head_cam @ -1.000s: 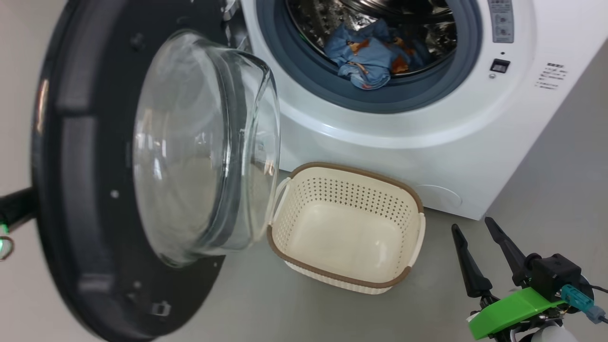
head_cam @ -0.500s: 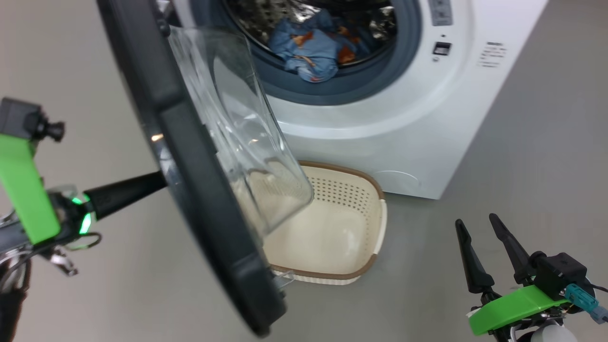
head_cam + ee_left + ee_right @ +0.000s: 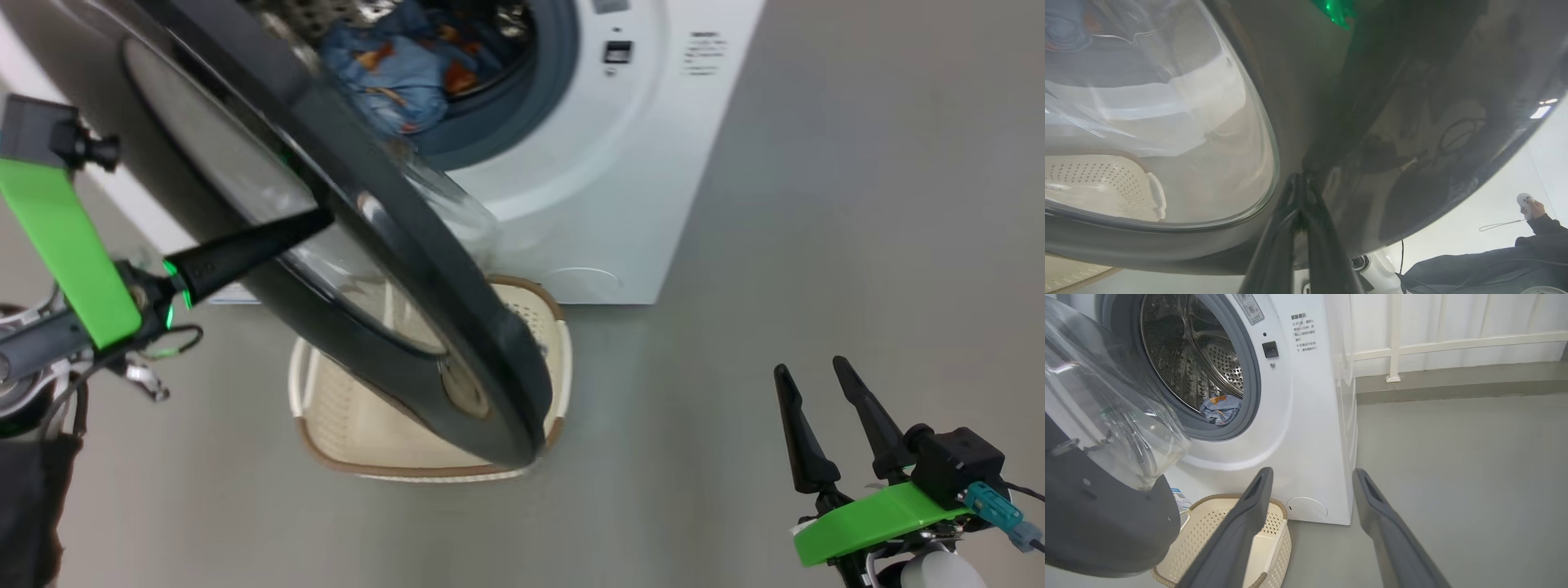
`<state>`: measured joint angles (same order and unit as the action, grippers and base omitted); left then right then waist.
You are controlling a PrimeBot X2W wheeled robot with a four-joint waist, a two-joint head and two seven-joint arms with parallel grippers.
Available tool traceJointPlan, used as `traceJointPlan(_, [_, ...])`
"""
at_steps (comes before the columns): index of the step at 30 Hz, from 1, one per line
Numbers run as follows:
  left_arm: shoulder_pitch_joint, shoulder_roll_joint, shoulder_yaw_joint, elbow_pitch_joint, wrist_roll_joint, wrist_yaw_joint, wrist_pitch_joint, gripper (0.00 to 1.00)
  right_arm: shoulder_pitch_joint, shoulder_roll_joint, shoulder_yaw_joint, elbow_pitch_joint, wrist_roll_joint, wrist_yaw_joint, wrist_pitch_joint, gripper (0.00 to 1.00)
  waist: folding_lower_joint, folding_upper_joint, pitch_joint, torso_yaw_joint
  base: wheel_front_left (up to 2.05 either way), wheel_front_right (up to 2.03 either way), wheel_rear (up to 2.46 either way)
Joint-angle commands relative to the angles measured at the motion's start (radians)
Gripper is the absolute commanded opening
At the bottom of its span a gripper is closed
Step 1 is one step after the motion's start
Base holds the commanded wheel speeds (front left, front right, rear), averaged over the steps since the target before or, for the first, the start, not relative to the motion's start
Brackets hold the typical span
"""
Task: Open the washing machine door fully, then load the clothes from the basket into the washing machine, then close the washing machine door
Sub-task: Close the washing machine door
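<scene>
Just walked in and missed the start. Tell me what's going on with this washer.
The robot's left gripper, shut, has its fingertips against the outer face of the washing machine door, which stands partway between open and closed, above the basket. The clothes lie inside the washing machine, in its drum, and what shows of the basket is empty. The right gripper hangs open off to the side, holding nothing. Loading looks done; the door is not yet closed.

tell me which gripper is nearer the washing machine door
Left. The left gripper, shut, touches the outer face of the washing machine door; the right gripper hangs open far to the right, above the floor, apart from it.
</scene>
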<state>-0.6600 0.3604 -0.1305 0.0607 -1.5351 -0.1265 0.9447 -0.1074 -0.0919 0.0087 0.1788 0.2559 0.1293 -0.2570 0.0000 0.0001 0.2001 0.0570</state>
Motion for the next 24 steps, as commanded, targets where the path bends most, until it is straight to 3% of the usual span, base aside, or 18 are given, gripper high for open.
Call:
traceJointPlan(1, [-0.056,0.033,0.043,-0.021,0.006,-0.004,-0.012,0.00,-0.030,0.002,0.019,-0.027,-0.006,0.001,-0.005,1.00,0.0000,-0.0001,0.024,-0.055,0.00,0.00,0.00])
traceJointPlan(9, [-0.076,0.033,0.031,0.013,0.036,-0.004,-0.067,0.00,-0.024,0.008,0.007,-0.027,-0.005,0.001,-0.005,1.00,0.0000,-0.0001,0.020,-0.084,0.00,0.00,0.00])
traceJointPlan(24, [0.042,0.068,0.030,-0.027,0.048,-0.004,-0.163,0.00,0.000,-0.001,0.006,-0.019,-0.007,0.001,-0.005,1.00,0.0000,-0.0001,-0.037,-0.020,0.00,0.00,0.00])
